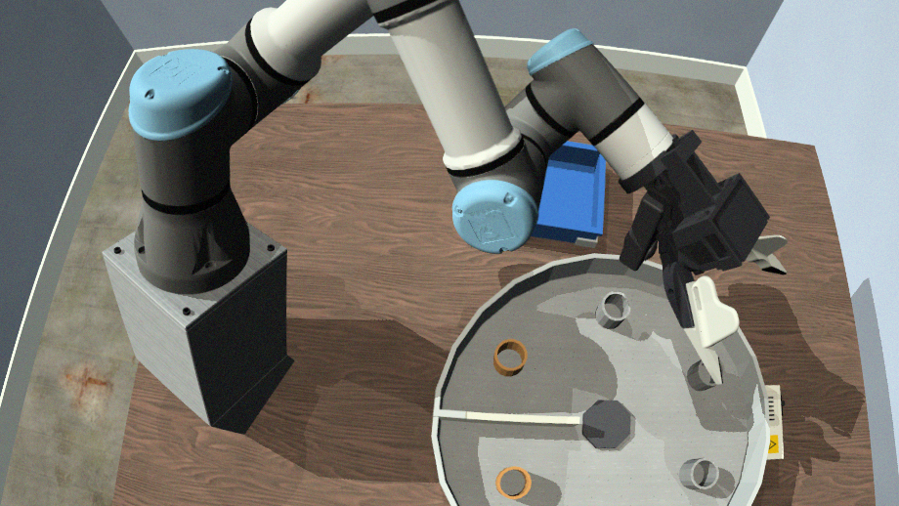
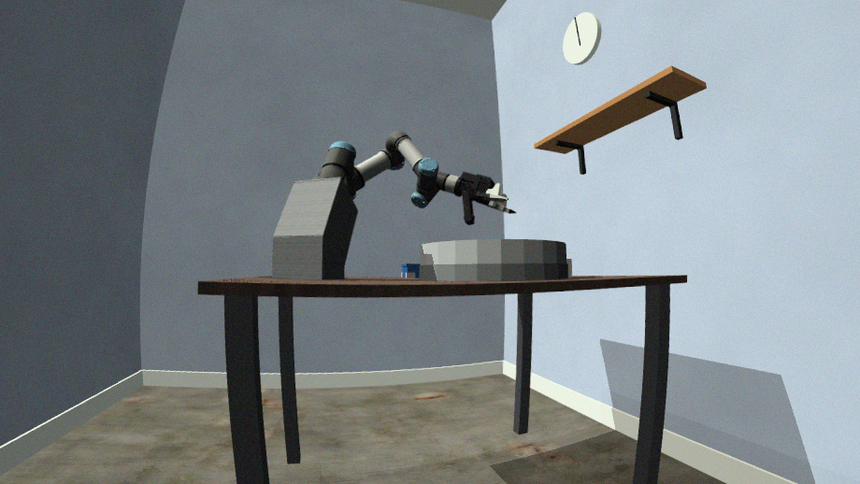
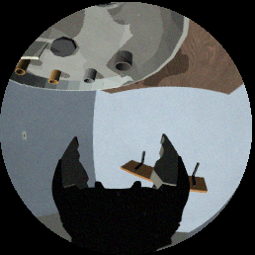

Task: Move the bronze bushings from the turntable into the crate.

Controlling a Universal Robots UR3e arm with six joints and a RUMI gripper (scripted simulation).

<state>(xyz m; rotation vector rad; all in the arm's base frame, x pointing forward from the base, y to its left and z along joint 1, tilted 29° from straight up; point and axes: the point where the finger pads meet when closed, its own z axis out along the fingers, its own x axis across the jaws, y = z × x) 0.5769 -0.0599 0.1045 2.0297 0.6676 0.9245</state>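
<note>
My gripper (image 1: 751, 323) (image 2: 512, 205) (image 3: 119, 136) is wide open and empty, tilted above the right side of the turntable (image 1: 654, 452) (image 2: 493, 252) (image 3: 99, 30). In the top view, one bronze bushing (image 1: 510, 345) stands behind the divider and another bronze bushing (image 1: 499, 484) in front. Two bronze bushings (image 3: 54, 76) (image 3: 21, 67) show in the wrist view. Steel bushings stand at the back (image 1: 602, 314), under one fingertip (image 1: 697, 379) and at front right (image 1: 693, 474); two show in the wrist view (image 3: 90, 75) (image 3: 123, 66). The blue crate (image 1: 569, 232) (image 2: 410, 269) shows no bushing; the arm hides its left part.
The turntable has a raised rim, a dark central hub (image 1: 607, 424) (image 3: 64, 46) and a pale divider (image 1: 522, 417) running left. Its front is cut off in the top view. The robot's pedestal (image 1: 245, 326) (image 2: 297, 252) stands at the left. A wall shelf (image 2: 620, 111) hangs at the right.
</note>
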